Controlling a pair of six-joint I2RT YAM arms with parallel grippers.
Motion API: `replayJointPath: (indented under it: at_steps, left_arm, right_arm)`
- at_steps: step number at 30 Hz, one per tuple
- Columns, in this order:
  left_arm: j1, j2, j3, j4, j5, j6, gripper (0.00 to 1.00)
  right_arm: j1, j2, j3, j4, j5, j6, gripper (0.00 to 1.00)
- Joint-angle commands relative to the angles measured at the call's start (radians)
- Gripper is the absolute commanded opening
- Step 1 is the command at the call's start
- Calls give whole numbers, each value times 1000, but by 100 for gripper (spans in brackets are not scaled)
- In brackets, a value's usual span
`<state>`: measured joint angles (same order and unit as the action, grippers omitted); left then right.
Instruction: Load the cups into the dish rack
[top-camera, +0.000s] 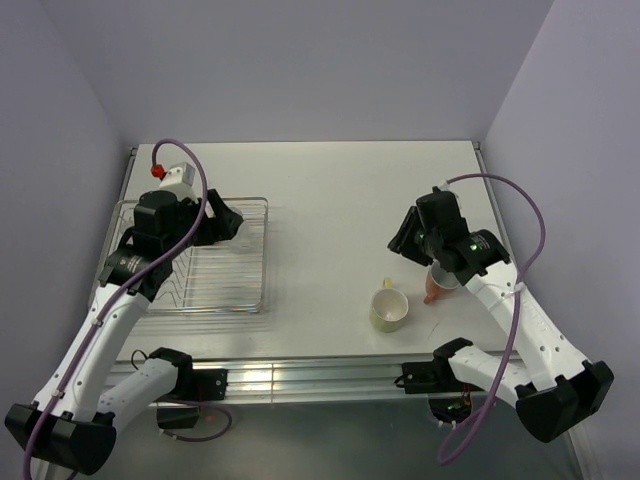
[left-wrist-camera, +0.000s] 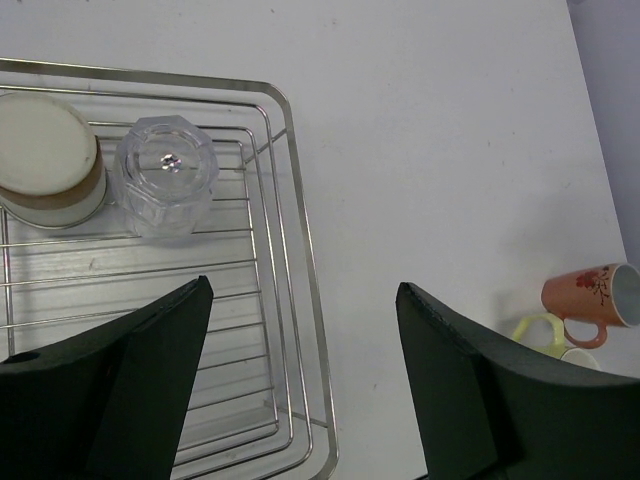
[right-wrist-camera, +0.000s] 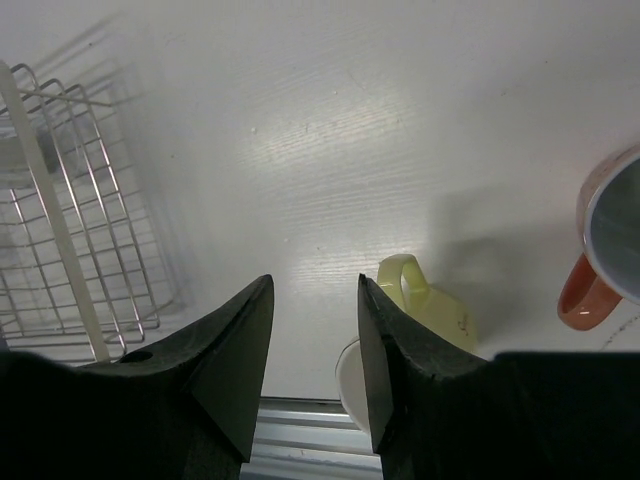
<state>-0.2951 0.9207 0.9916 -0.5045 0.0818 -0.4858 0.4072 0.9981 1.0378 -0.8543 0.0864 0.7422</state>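
The silver wire dish rack sits at the left. In the left wrist view its far end holds an upturned brown-and-cream cup and a clear glass tumbler side by side. My left gripper hangs open over the rack's right rim with nothing between its fingers. A pale yellow-green mug stands near the front edge, and a salmon-orange mug stands upright beside it. My right gripper is open above bare table, just behind the yellow-green mug.
In the overhead view my left arm covers the rack's far left, hiding the cups there. My right arm overhangs the salmon-orange mug. The table's metal front rail runs close below the mugs.
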Motion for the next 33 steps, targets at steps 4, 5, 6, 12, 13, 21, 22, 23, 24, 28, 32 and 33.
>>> replayJointPath:
  at_steps: [4, 5, 6, 12, 13, 21, 22, 23, 24, 28, 32, 33]
  left_arm:
    - [-21, -8, -30, 70, 26, 30, 81]
    - [-21, 3, -33, 75, 36, 29, 81]
    - [-19, 7, -33, 75, 42, 27, 81]
    - [-19, 26, -30, 80, 47, 27, 80]
    - [-19, 26, -33, 80, 49, 27, 80]
    - [-19, 30, -47, 77, 27, 27, 80]
    - [-19, 30, -48, 78, 24, 27, 80]
    - [-19, 30, -50, 78, 24, 27, 80]
    - [-19, 30, -50, 77, 22, 27, 80]
    - [-19, 29, -53, 78, 12, 29, 80]
    - [-19, 32, -54, 78, 7, 27, 80]
    - [-19, 32, -54, 78, 7, 27, 80]
  right_arm:
    - [21, 14, 27, -78, -28, -33, 44]
    - [30, 14, 4, -97, -30, -33, 44]
    - [41, 10, -11, -97, -33, -33, 43]
    - [162, -33, -88, -94, -5, -15, 43]
    - [173, -38, -85, -94, -4, -18, 43]
    - [338, -41, -87, -95, 94, 35, 44]
    - [350, -45, -100, -97, 105, 49, 44]
    - [363, -50, -110, -92, 122, 55, 44]
    - [381, -58, -119, -89, 124, 62, 44]
    - [418, -52, -168, -89, 138, 92, 44]
    - [443, -50, -206, -75, 134, 111, 44]
    - [446, -46, -211, -72, 136, 109, 44]
